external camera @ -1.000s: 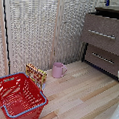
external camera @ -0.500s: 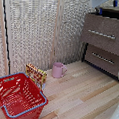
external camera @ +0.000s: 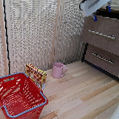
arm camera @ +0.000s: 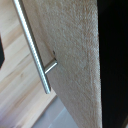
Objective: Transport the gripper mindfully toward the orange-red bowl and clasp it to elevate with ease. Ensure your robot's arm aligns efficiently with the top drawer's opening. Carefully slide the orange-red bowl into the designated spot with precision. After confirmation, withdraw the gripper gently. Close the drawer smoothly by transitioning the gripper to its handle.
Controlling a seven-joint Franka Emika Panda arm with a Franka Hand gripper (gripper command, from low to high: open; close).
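In the upper right of the exterior view the gripper [external camera: 101,12] hangs above the cabinet, a white head with small blue tips showing beneath it. Those tips are well apart, so the fingers are wide open and hold nothing.

The orange-red bowl shows in neither view. It may already sit inside the drawer or lie behind the head, but neither is visible.

The top drawer [external camera: 104,37] fills the right side of the exterior view just below the gripper, with its handle [external camera: 102,34] running across the front. The wrist view looks closely along that lighter wooden front [arm camera: 75,55]. The silver bar [arm camera: 32,47] crosses the upper left of the frame and stands off the wood on a short post. A dark gap at the right edge suggests the drawer is still somewhat open.

Judging by this, the step in hand is closing the drawer. The bar looks stiff, smooth and probably slippery. It is thin enough to slip out of a loose pinch, so a hold near the post, or a flat push on the wooden front, seems the safer choice. The drawer itself probably slides with some weight, so it likely needs steady pressure.

Lower left in the exterior view stand a red basket [external camera: 18,96], a patterned box [external camera: 35,73] and a pink mug [external camera: 58,70], well apart from the cabinet.
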